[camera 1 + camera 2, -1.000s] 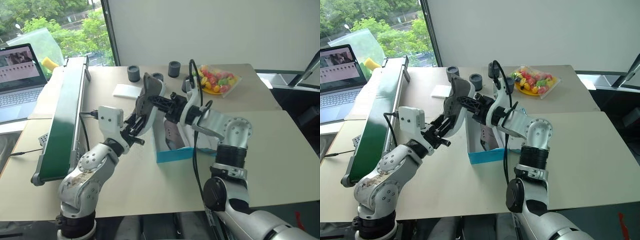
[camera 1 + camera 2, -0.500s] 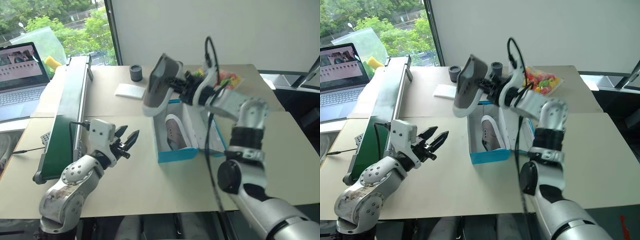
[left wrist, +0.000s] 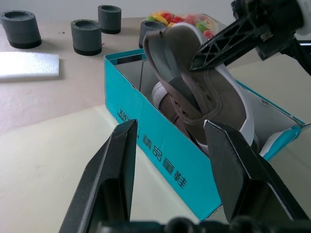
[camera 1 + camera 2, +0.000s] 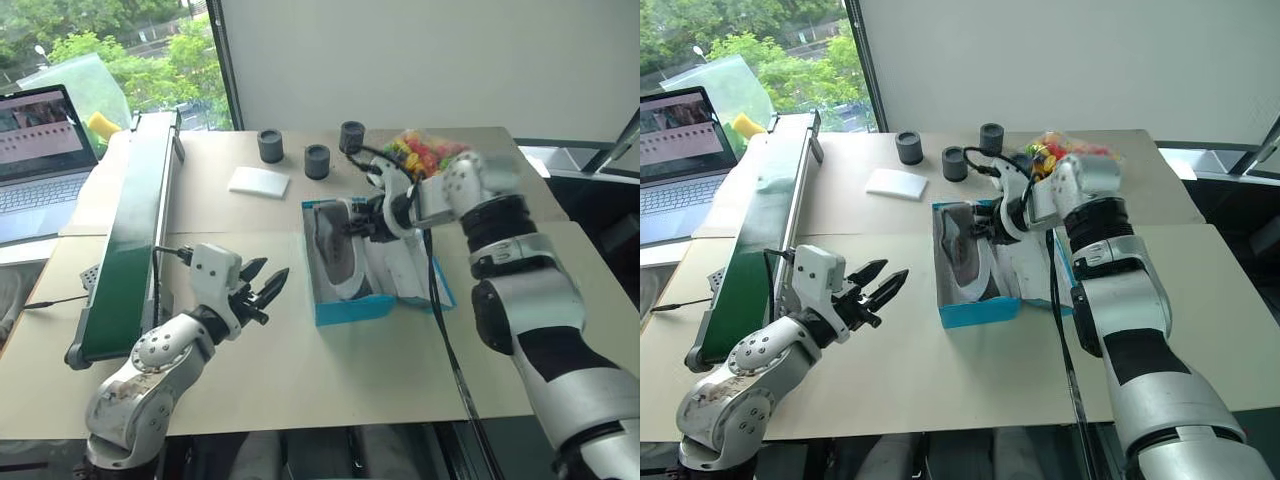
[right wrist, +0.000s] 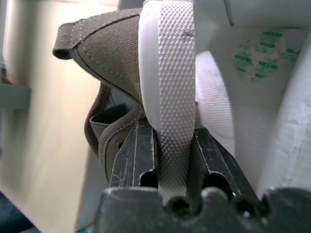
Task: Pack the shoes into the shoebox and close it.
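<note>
The blue shoebox [image 4: 350,308] stands open in the middle of the table, its white-lined lid [image 4: 418,268] folded out to the right. One grey shoe [image 3: 163,94] with a white sole lies inside. The second grey shoe [image 3: 194,92] is tilted on its side, low in the box on top of the first. My right gripper [image 4: 372,222] is shut on it, the fingers [image 5: 136,155] clamping its white sole [image 5: 167,73]. Left of the box, my left gripper [image 4: 268,285] hovers open and holds nothing.
A long green conveyor [image 4: 130,220] runs along the left side, with a laptop [image 4: 40,150] beyond it. Four dark grey cups [image 4: 317,161] and a flat white pad [image 4: 258,181] sit behind the box. A bag of colourful fruit [image 4: 430,150] lies at the back right.
My right gripper carried the shoe up over the box, then down into it. My left gripper drew back from the shoe, down and to the left.
</note>
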